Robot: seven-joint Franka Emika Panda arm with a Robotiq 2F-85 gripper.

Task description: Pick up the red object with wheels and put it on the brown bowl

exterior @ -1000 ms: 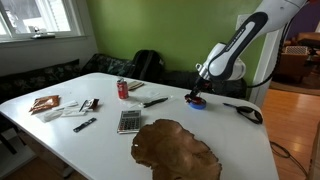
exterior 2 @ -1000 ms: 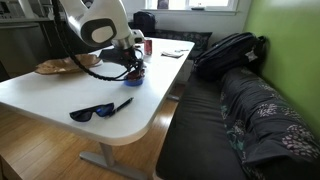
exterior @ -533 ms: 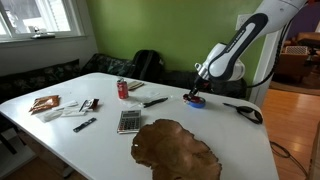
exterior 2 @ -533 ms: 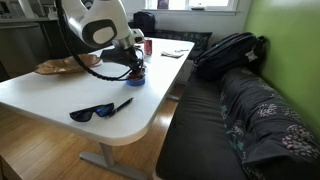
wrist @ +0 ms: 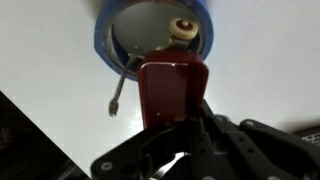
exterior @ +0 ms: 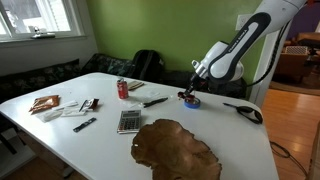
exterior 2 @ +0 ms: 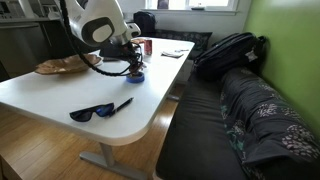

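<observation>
In the wrist view the red object with wheels (wrist: 170, 88) is a small red piece with a pale wheel at its far end. My gripper (wrist: 176, 122) is shut on its near end. It hangs just above a blue ring (wrist: 104, 45) on the white table. In both exterior views the gripper (exterior: 189, 94) (exterior 2: 134, 68) hovers a little above that ring (exterior: 192, 103) (exterior 2: 135, 78). The brown bowl (exterior: 178, 148) (exterior 2: 58, 66), wide and wavy-rimmed, lies on the table some way from the gripper.
A red soda can (exterior: 123, 89), a calculator (exterior: 129, 121), a pen (exterior: 155, 101) and small papers sit on the white table (exterior: 100, 140). Sunglasses (exterior: 245, 111) (exterior 2: 95, 112) lie near the table's end. A dark couch with a bag (exterior 2: 225, 55) stands beside it.
The jaws have shut on the red object. The gripper has since risen slightly from the blue ring with the object in it.
</observation>
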